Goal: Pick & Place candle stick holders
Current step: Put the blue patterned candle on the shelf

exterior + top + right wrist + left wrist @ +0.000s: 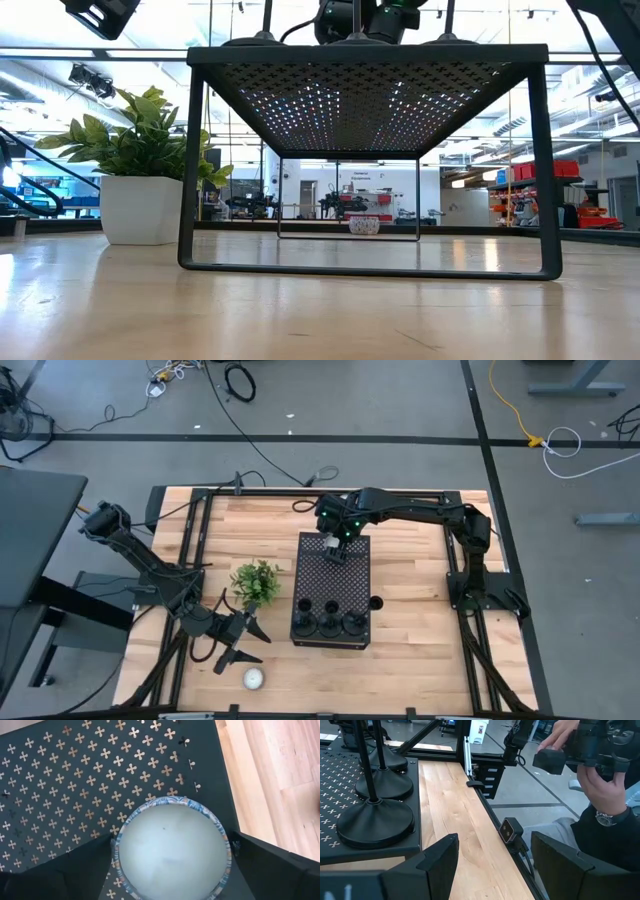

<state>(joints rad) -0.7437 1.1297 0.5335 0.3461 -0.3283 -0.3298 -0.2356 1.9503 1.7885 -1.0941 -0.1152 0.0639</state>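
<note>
Three black candle stick holders (328, 625) stand by their round bases in a row on the near end of the black perforated box (332, 575); the left wrist view shows their bases (375, 822) and stems. My right gripper (172, 857) hangs open over the box's far part, pointing down. Between its fingers, a round candle (170, 837) with white wax and a blue patterned rim stands on the box top. My left gripper (245, 643) waits open near the table's front left, holding nothing (492, 865). My right gripper comes from above, and its open fingers (75, 865) stand right at two opposite sides of the candle's rim (116, 851). I cannot tell whether they touch it. The candle sits upright with its bottom on the perforated box top.
A small plant (255, 582) in a white pot (140, 208) stands left of the box. A white candle (253, 679) lies near the front edge. The small dark round shape by the box's right side is the top of the rightmost candle stick holder. A person holding a camera (590, 760) is beyond the table's edge.
</note>
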